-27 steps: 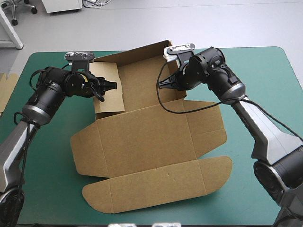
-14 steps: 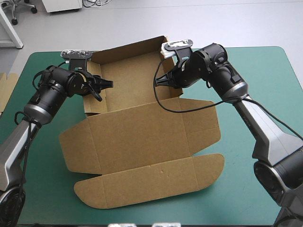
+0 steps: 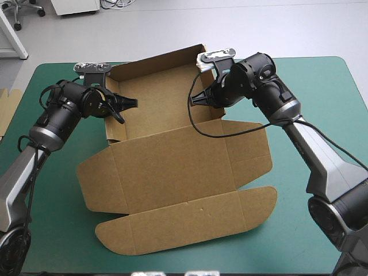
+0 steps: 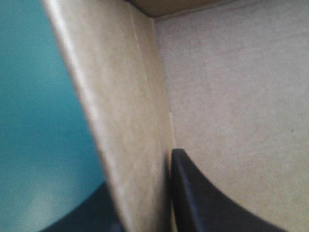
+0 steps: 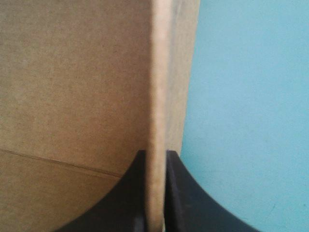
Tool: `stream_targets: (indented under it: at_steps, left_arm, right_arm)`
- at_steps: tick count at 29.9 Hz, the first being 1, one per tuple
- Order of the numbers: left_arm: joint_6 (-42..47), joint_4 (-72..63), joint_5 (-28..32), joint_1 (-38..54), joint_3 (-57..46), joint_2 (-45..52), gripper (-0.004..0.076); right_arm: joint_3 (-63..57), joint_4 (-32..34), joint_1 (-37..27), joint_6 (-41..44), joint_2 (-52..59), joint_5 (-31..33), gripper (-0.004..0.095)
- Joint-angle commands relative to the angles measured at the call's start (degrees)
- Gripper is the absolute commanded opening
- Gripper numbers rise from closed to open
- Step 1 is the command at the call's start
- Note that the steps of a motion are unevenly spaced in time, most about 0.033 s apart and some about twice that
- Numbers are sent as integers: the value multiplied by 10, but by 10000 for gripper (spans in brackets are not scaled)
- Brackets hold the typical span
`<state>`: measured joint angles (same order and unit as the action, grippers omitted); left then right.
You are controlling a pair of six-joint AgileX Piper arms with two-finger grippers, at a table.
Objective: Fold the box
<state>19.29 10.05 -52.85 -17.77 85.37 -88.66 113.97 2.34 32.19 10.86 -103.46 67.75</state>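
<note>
Box [image 3: 172, 167] wall pinched by the right arm's fingers, left fingers closing on another.

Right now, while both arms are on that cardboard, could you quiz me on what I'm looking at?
1. True or false: the box lies completely flat on the table.
2. The right gripper is: A) open above the table; B) shut on a raised side wall; C) pressing a flap down.
3. Fill the blank: the rounded flap lies flat toward the table's ___ edge.

Key: 1 false, the far walls stand up; 2 B; 3 near.
</note>
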Motion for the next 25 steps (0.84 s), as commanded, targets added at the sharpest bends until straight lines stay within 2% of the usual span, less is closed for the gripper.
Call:
stream_targets:
  at_steps: [1,12,22,25]
  left_arm:
    - [2,-19,39,-5,16,18,1]
    - [-13,-34,55,-5,16,18,-10]
    - [-24,5,40,-5,22,18,-10]
    - [-25,7,16,-5,22,15,-10]
  right_arm:
    - [21,-9,5,-1,36,-24,2]
    - [21,5,5,9,16,34,2]
    - [20,23,5,24,-12,36,2]
    - [20,20,5,26,-22,36,2]
